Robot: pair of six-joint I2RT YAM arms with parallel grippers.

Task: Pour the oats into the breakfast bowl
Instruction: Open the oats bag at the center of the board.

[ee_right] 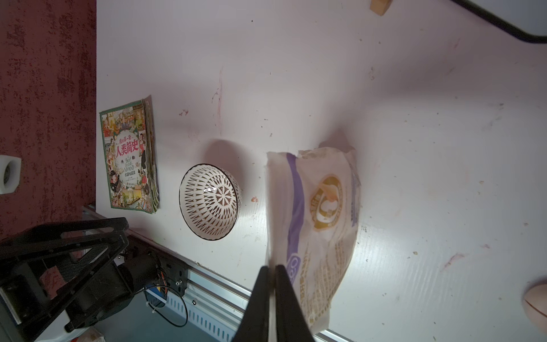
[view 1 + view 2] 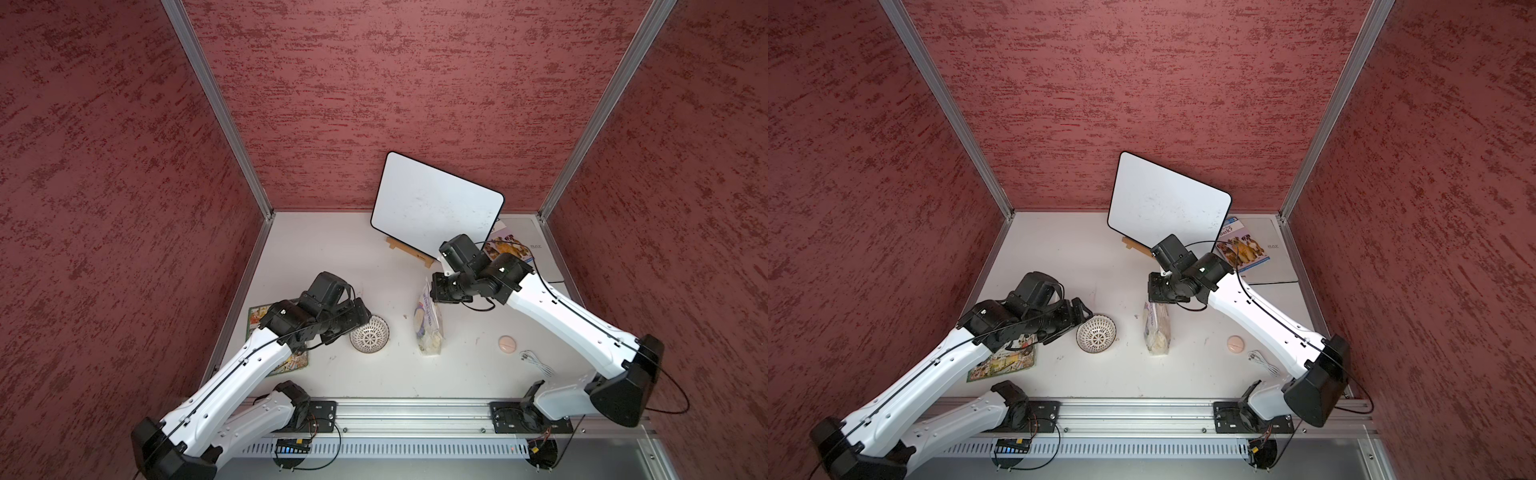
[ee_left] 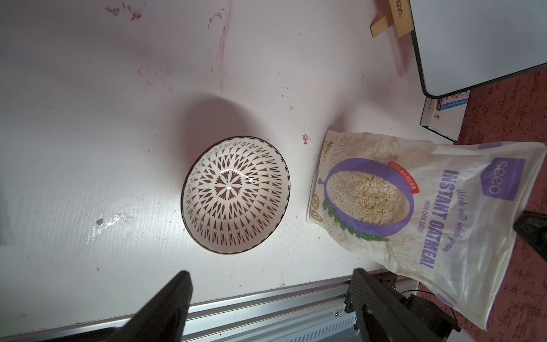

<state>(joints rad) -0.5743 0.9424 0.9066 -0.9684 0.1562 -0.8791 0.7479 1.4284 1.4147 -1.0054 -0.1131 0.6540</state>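
While my right claw (image 1: 271, 269) is pinching shut on the top edge of the oats pouch (image 2: 428, 322), the pouch is standing on the surface (image 2: 332, 257) just beside the breakfast bowl (image 2: 370, 334). My left claw (image 3: 270, 275) is hovering wide open at the bowl's other side.

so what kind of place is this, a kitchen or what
Probably a robot test booth, not a kitchen: red panel walls box in a white table, and two arms mount on an aluminium rail.
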